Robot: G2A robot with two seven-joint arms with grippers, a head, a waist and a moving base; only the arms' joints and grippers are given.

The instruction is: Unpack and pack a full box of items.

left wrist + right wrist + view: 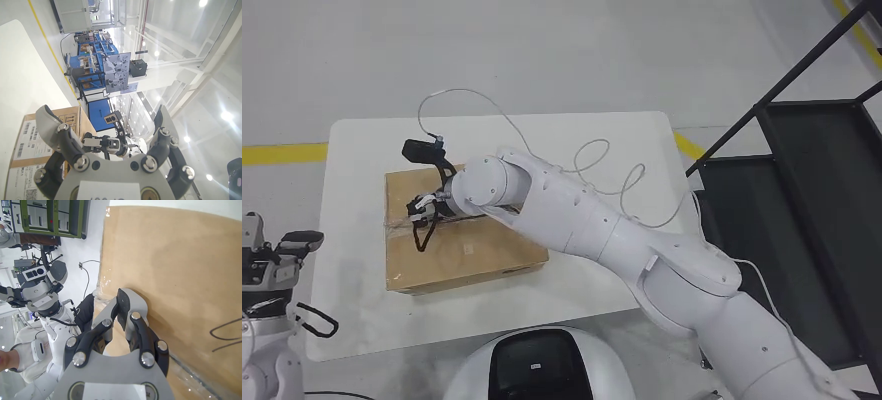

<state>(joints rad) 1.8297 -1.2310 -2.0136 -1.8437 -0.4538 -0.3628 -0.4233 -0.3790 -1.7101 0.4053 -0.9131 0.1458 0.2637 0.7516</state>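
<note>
- Plainly, we count one cardboard box (482,255), shut and taped, lying on the white bench (362,150) toward its left side.
- We count two grippers. The right gripper (121,308) rests on the box top beside the tape seam, fingers clenched together. The left gripper (103,117) hangs off the bench's near left corner, fingers released and spread.
- One white cable (587,160) loops across the bench behind the box.
</note>
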